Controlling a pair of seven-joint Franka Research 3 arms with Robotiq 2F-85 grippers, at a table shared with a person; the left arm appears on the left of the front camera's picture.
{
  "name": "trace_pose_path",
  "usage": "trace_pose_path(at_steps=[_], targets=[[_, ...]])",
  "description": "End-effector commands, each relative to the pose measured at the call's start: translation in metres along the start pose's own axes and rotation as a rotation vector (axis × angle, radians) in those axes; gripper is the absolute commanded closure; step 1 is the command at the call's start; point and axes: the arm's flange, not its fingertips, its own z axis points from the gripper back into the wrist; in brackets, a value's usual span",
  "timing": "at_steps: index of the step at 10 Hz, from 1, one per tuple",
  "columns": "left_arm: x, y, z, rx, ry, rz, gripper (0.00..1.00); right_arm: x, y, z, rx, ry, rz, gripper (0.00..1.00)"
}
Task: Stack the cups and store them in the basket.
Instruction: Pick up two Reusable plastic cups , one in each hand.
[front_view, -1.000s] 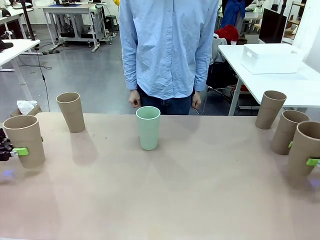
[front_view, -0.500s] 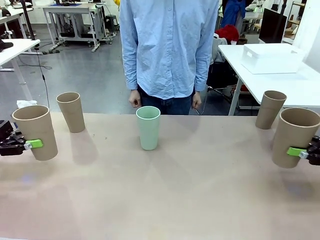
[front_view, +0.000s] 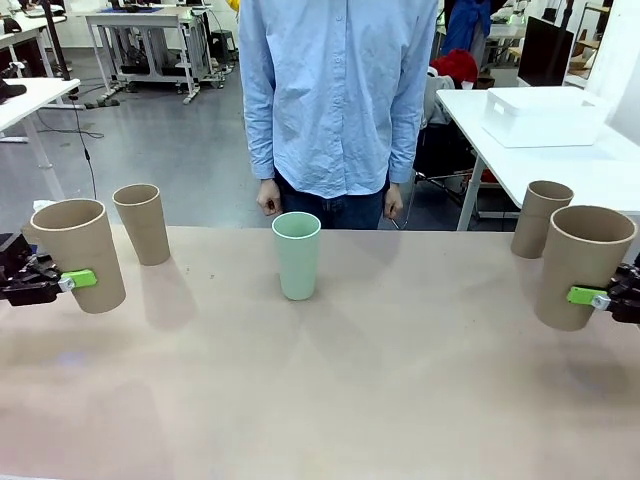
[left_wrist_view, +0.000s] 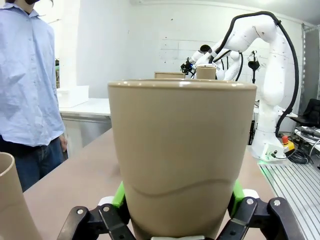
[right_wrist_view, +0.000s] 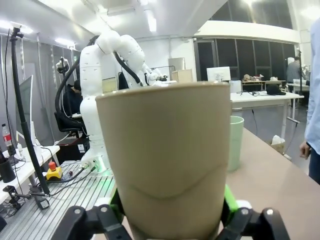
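My left gripper (front_view: 72, 281) is shut on a tan cup (front_view: 80, 255) and holds it above the table's left edge, tilted a little. This held cup (left_wrist_view: 180, 150) rises between the fingers in the left wrist view. My right gripper (front_view: 592, 297) is shut on another tan cup (front_view: 578, 265) above the right edge, and this cup (right_wrist_view: 167, 155) stands large in the right wrist view. The mint green cup (front_view: 297, 255) stands upright at the table's middle far side. One tan cup (front_view: 143, 223) stands at far left, another tan cup (front_view: 541, 218) at far right. A white basket (front_view: 545, 115) sits on a separate table.
A person in a blue shirt (front_view: 335, 90) stands at the far edge behind the mint cup, hands down. The wide tan table (front_view: 330, 390) lies bare in front of the cups. The basket's white side table (front_view: 600, 175) stands beyond the right corner.
Both grippers have lifted their tan cups off the table and carried them up and slightly inward. The right held cup now covers a third tan cup that stood at the right.
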Motion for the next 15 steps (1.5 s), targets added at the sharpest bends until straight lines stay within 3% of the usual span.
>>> trace_pose_path(at_steps=[1,3,7,14,15], targets=[[0.003,-0.002,-0.003,0.0,-0.004,-0.007,0.14,0.002,0.0,-0.003,0.011,-0.002,0.001,0.14],[0.01,-0.009,-0.048,-0.036,0.001,-0.071,0.14,-0.002,0.004,-0.052,0.06,-0.041,-0.016,0.14],[0.016,-0.023,-0.087,-0.08,-0.058,-0.042,0.14,-0.017,0.009,-0.095,0.103,-0.089,-0.074,0.14],[0.014,-0.049,-0.105,-0.115,-0.072,-0.032,0.14,-0.031,0.018,-0.083,0.086,-0.14,-0.042,0.14],[0.015,-0.053,-0.108,-0.118,-0.07,-0.049,0.14,-0.032,-0.017,-0.076,0.112,-0.106,-0.058,0.14]])
